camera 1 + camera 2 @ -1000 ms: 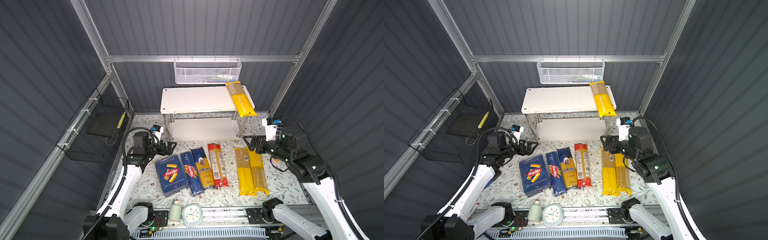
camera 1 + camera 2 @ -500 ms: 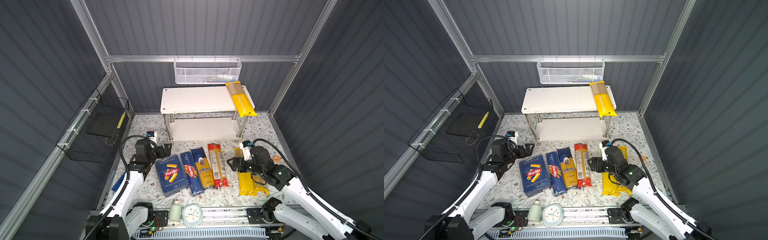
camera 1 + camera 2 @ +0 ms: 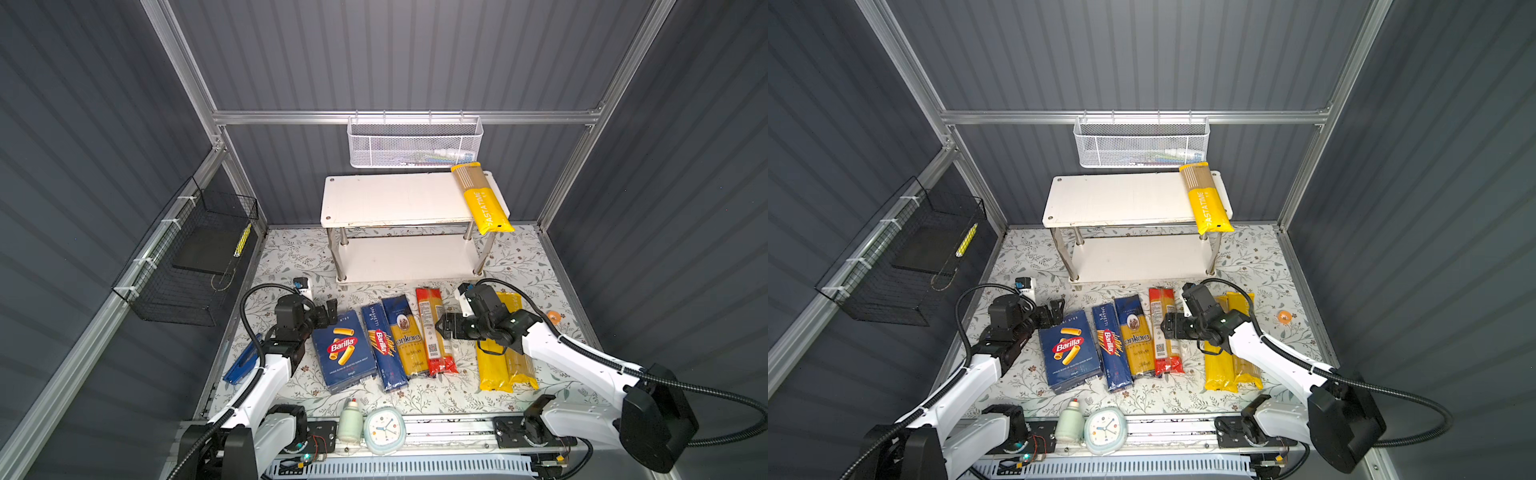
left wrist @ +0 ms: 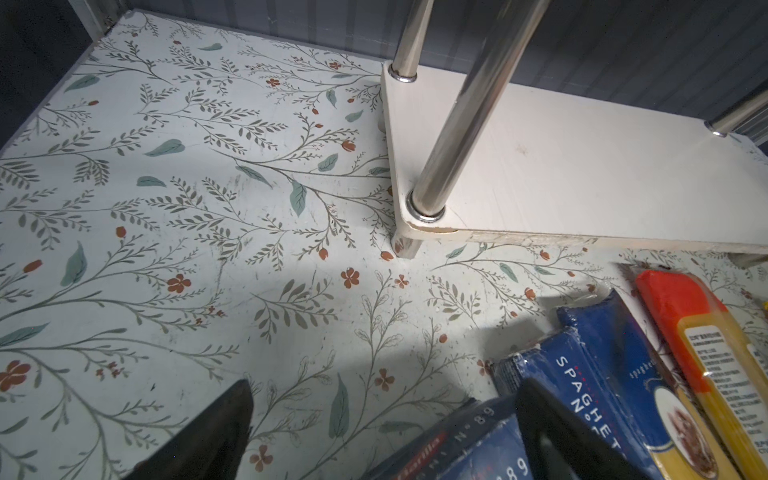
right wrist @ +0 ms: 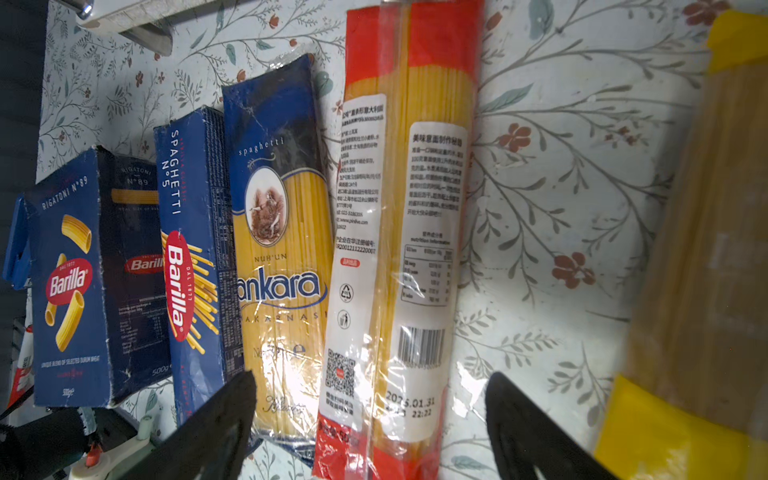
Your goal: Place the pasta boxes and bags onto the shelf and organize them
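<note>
- Top views: a yellow-and-clear plastic spaghetti bag (image 3: pixel 482 198) lies on the top board of the white two-tier shelf (image 3: pixel 395 199), overhanging its front edge.
- Left wrist view: the left gripper (image 4: pixel 384 382) has its jaws apart and empty, at the end of the wide dark blue Barilla carton (image 4: pixel 469 436).
- Right wrist view: the right gripper (image 5: pixel 372 376) has its jaws spread, straddling the red plastic spaghetti bag (image 5: pixel 399 249) without clamping it.

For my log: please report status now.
Left gripper open, empty. Right gripper open over red bag. One yellow bag on shelf. Nothing blocking.

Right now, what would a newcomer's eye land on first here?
A yellow bag lies alone at the right end of the white shelf, on its top board, overhanging the front edge. On the floral mat below is a tidy row: wide Barilla box, narrow Barilla box, ankara bag, red bag. The right gripper, jaws open, hangs over the red bag.
</note>
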Controlling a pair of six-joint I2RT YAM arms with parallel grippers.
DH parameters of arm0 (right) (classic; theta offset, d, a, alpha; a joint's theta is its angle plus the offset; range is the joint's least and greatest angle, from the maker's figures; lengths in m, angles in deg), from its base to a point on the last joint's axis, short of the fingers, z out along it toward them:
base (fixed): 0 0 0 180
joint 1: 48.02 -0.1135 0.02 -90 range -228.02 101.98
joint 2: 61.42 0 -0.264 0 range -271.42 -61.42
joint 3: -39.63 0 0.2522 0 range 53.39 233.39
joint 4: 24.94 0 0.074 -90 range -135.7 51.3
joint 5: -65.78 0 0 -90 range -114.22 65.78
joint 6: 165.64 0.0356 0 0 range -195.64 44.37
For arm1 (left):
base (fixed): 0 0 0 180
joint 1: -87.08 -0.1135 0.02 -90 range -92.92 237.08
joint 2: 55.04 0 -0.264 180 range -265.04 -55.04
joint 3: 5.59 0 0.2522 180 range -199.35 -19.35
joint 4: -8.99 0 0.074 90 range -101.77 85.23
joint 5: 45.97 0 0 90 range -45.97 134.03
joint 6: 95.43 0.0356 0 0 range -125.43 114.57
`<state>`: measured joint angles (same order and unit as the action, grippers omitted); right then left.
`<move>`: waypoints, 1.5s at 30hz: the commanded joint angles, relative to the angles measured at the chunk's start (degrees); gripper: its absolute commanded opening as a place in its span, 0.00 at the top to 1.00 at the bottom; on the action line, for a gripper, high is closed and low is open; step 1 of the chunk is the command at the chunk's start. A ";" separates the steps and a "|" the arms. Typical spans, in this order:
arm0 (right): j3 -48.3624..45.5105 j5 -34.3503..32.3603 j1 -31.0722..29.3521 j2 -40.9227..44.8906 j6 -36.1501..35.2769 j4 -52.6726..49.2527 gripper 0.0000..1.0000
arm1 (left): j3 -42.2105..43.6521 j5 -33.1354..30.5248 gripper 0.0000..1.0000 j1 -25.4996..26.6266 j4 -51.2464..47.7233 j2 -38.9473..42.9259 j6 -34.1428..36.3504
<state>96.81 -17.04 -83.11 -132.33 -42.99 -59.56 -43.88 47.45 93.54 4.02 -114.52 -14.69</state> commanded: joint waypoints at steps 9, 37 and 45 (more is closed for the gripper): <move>10.65 -6.72 -3.49 -10.78 0.43 -5.80 0.10 | 0.87 4.54 0.01 0.22 7.85 -2.14 4.59; 8.88 -13.75 -6.07 -16.49 -0.51 -3.14 0.01 | 0.44 12.48 0.01 0.22 5.49 -1.27 6.14; 10.46 -13.41 -6.22 -19.48 -2.83 -3.81 0.01 | -0.03 12.70 0.01 0.22 5.18 -1.75 6.18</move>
<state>106.17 -29.87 -89.05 -150.06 -44.46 -62.51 -42.59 59.10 93.54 9.44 -116.36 -9.86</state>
